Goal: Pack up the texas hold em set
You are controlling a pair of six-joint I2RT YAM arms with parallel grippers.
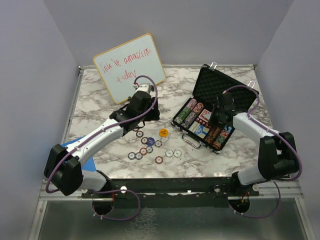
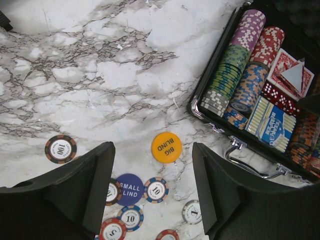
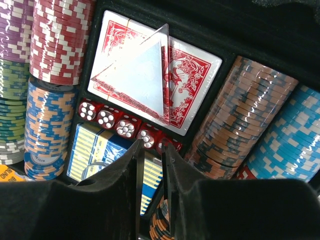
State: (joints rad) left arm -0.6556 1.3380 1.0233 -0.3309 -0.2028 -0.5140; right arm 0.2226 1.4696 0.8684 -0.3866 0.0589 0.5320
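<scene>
We are partway through gathering the loose pieces. The briefcase (image 1: 227, 82) lies open on the right of the desk (image 1: 95, 107), its slots mostly filled with chip stacks, a red card deck (image 3: 192, 75) and dice (image 3: 117, 124). The right fingers (image 3: 115, 190) hang just over the dice row, parted by a thin slit, with nothing pinched that we can see. The left fingers (image 2: 85, 190) are spread wide above the loose chips (image 1: 144, 150) on the near middle of the desk, with the orange-yellow disc (image 2: 166, 147) showing between them. Next, we judge, the left arm must drop, close on that disc or a chip, and carry it right to the case.
</scene>
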